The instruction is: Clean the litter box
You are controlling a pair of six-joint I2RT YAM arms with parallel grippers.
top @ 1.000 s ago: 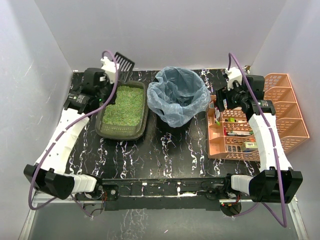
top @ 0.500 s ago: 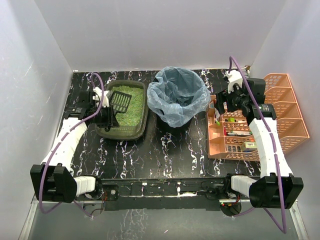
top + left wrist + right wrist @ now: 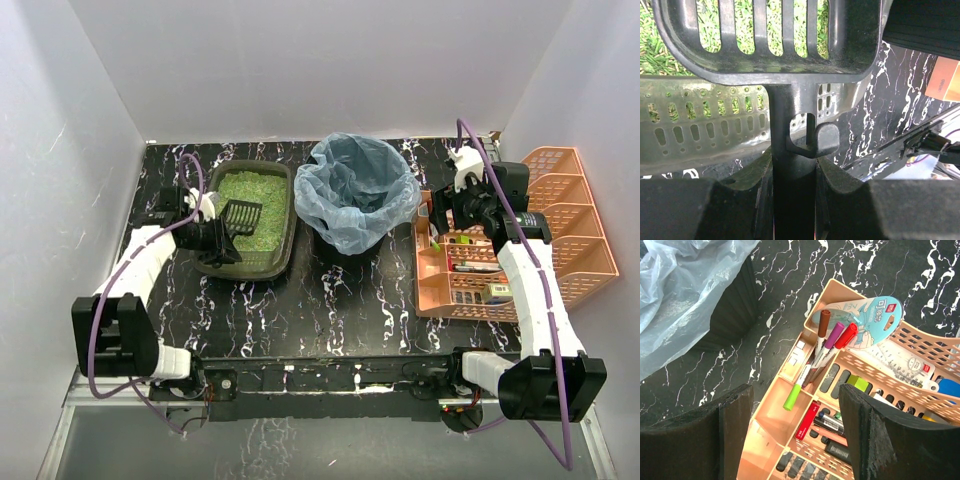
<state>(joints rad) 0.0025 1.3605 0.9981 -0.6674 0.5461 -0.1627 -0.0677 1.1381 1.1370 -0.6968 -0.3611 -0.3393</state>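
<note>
1. Table (image 3: 340, 300): the marbled surface lies open from the centre toward 6 o'clock, between the two arms. Passage is free there.
2. Bin (image 3: 330, 215): stands at 12 o'clock, its blue bag flaring over the rim. It blocks a low crossing along the far edge.
3. Litter box (image 3: 245, 268): at 10 o'clock, just beside the bin, with only a narrow gap between them.
4. Scoop (image 3: 240, 214): clamped in the left gripper (image 3: 213, 232), it hangs over the litter box's near-left part and occupies that entry.
5. Organiser (image 3: 590, 260): fills the 3 o'clock side. Pens (image 3: 832, 337) stand up from it below the right gripper (image 3: 795, 435), whose jaws are spread.
6. Walls (image 3: 300, 70): close in at 9, 12 and 3 o'clock.
</note>
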